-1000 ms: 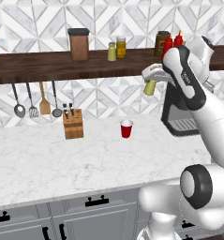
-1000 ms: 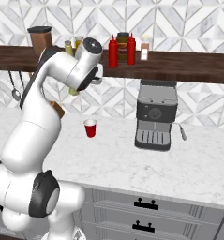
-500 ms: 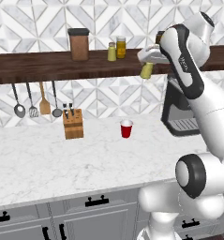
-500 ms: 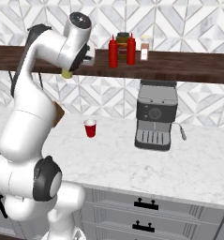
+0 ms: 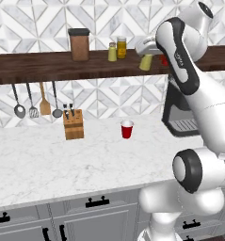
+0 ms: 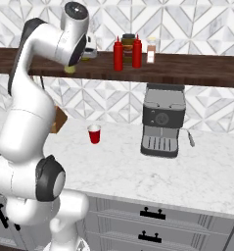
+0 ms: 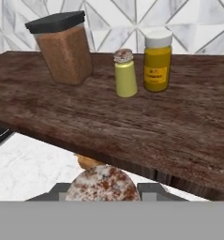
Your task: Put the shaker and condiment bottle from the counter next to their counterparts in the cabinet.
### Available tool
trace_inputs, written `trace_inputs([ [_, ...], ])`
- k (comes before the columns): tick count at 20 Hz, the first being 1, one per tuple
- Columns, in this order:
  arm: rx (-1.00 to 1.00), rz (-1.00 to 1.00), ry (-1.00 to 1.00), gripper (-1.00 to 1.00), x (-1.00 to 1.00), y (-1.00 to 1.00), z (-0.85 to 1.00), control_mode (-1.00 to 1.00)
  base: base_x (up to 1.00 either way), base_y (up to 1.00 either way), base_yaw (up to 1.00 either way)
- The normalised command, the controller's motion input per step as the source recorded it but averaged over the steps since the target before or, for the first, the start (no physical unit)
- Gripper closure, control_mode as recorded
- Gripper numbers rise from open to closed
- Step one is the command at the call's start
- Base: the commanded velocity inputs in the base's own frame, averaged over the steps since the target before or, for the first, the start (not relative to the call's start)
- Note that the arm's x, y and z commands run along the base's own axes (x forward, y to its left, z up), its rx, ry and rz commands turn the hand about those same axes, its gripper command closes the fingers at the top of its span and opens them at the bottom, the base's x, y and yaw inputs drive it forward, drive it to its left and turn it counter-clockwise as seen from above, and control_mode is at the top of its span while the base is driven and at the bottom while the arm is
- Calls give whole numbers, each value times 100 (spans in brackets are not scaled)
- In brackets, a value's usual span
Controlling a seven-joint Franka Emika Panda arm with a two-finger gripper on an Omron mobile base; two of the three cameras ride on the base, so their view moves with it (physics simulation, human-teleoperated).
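Observation:
My gripper is shut on the yellow-green shaker, holding it by its cap in the air at the front edge of the dark wooden cabinet. In the hand view the shaker's speckled cap sits between my fingers, just below and in front of the plank. The matching shaker stands upright further back on the cabinet, left of a yellow jar. Two red condiment bottles stand side by side on the cabinet. The marble counter lies below.
A tall brown jar with a dark lid stands on the cabinet left of the matching shaker. On the counter are a red cup, a knife block and a coffee machine. Utensils hang under the cabinet.
The arm has lifted the shaker from well below the cabinet up to the level of its front edge. The grip has stayed shut.

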Motion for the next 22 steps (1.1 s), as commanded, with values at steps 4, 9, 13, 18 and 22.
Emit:
trace_inputs([
  [4,-4,-1,0,100,9,9,5,-100,0,0,0],
  [9,-1,0,0,100,20,7,0,-100,0,0,0],
  [13,0,0,0,100,54,1,1,-100,0,0,0],
  [18,-1,0,0,100,19,2,0,-100,0,0,0],
  [22,-2,0,0,100,35,7,0,-100,0,0,0],
])
